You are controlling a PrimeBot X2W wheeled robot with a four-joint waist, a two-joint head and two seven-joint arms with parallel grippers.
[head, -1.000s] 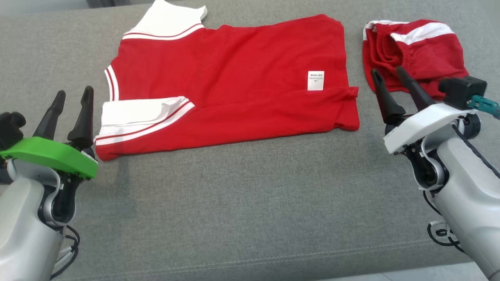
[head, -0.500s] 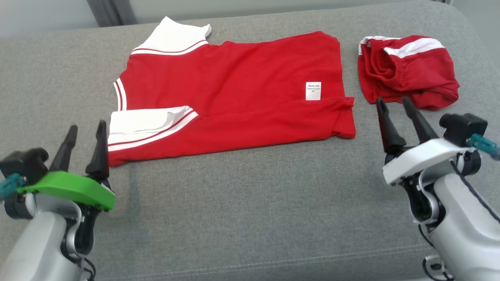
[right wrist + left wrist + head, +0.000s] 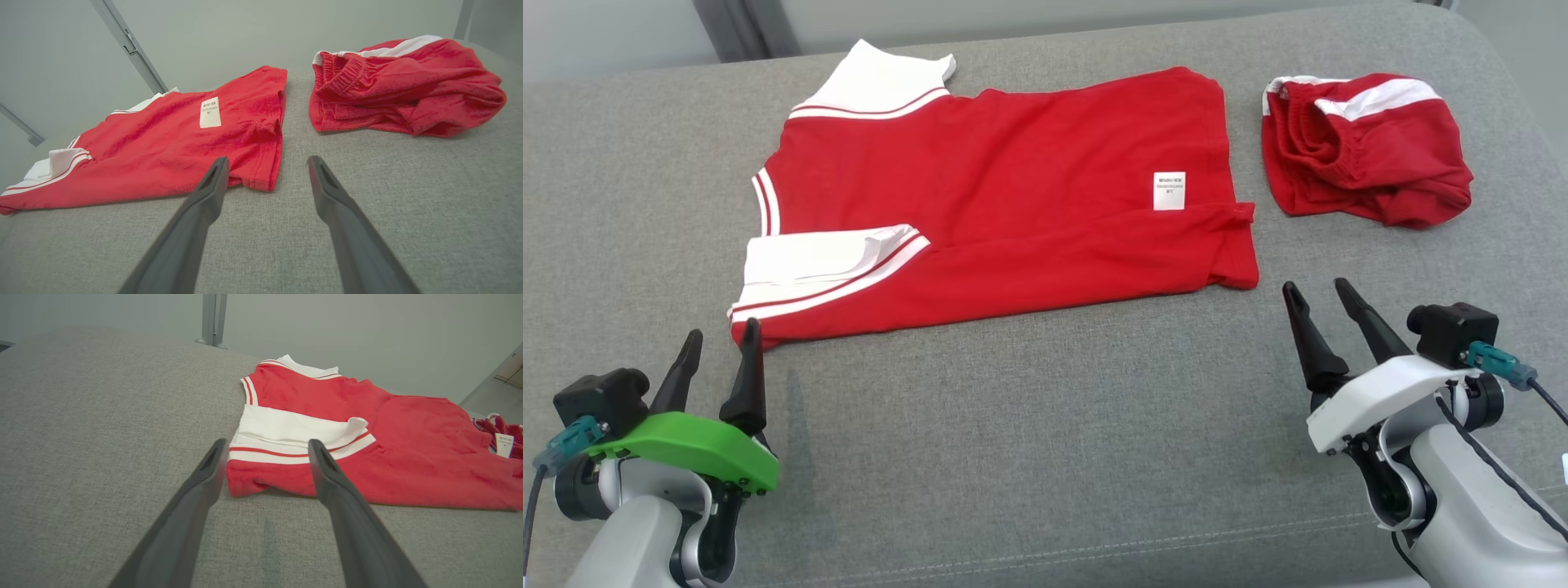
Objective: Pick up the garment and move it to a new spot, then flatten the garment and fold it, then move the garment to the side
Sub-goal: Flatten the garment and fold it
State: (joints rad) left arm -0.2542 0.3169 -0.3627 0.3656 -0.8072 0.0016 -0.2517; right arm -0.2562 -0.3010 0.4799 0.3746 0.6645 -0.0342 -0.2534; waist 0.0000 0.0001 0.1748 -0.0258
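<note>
The garment (image 3: 1013,204) is a red shirt with white, red-striped sleeves, folded lengthwise and lying flat on the grey cushion; a white label shows near its hem. My left gripper (image 3: 723,329) is open and empty, just short of the near sleeve corner of the garment (image 3: 367,428). In the left wrist view its fingers (image 3: 267,443) frame that corner. My right gripper (image 3: 1314,284) is also open and empty, a short way in front of the hem corner. The right wrist view has its fingers (image 3: 267,159) pointing past the garment's (image 3: 163,151) hem edge.
A pair of red shorts (image 3: 1364,155) with a white stripe lies bunched at the right, beyond my right gripper, also seen as shorts (image 3: 400,90). The grey cushion (image 3: 1045,425) stretches bare toward me to a front seam. A pale wall rises behind.
Both grippers have drawn back toward the near edge, away from the garment and the shorts, staying open. The head camera has shifted. The garment lies as before.
</note>
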